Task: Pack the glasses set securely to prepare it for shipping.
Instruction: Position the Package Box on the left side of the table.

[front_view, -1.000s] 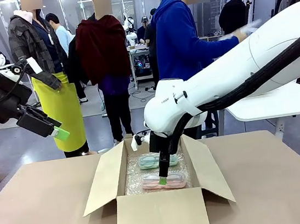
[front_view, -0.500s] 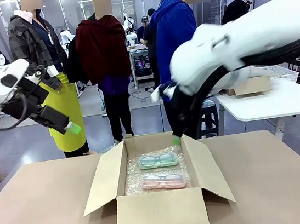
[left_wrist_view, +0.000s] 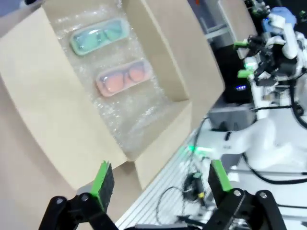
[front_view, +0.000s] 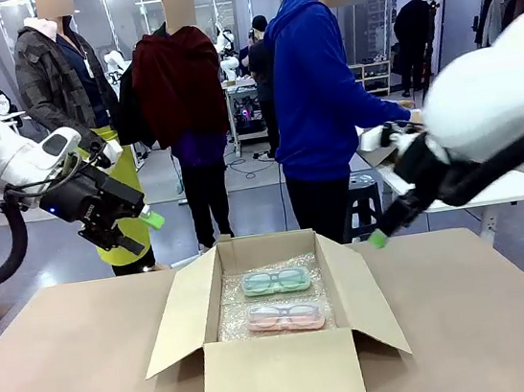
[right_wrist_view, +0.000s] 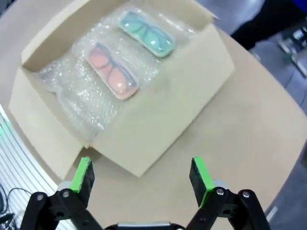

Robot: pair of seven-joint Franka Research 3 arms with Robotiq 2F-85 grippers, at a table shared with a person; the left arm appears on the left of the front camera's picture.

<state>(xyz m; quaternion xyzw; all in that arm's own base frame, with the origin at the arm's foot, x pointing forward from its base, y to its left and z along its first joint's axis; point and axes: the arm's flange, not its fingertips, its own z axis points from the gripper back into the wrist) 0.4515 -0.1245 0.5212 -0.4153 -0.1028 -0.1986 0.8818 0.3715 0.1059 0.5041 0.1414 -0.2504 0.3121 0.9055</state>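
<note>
Looking across from the front: finds the right gripper [front_view: 377, 238] out of the box [front_view: 275, 368] and off at its 3 o'clock, above the table [front_view: 73, 375], where a second ago had it down on the pink case [front_view: 285, 317]. Finds the left gripper [front_view: 149, 219] swung in closer, high at the box's 10 o'clock. Leaves both cases flat on the wrap [front_view: 231, 316] inside the box, mint case [front_view: 275, 281] just beside the pink case at its 12 o'clock, neither one touched.

Looking down the left wrist: shows the left gripper [left_wrist_view: 160, 177] spread wide with nothing between the fingers, off one corner of the box [left_wrist_view: 57, 129]. Places mint case [left_wrist_view: 100, 38] and pink case [left_wrist_view: 123, 79] side by side on the wrap [left_wrist_view: 129, 120], up at 11 o'clock.

Looking down the right wrist: shows the right gripper [right_wrist_view: 141, 175] likewise spread wide and empty, beside the box [right_wrist_view: 158, 124]. Puts mint case [right_wrist_view: 145, 34] and pink case [right_wrist_view: 111, 72] near 12 o'clock, wrap [right_wrist_view: 72, 91] bunched loosely alongside.

Reads as the placing step finished: set in the box, both grippers let go and clear. Judging by the open flaps [front_view: 177, 323] and wrap only beneath the cases, probably calls next for covering and closing.
</note>
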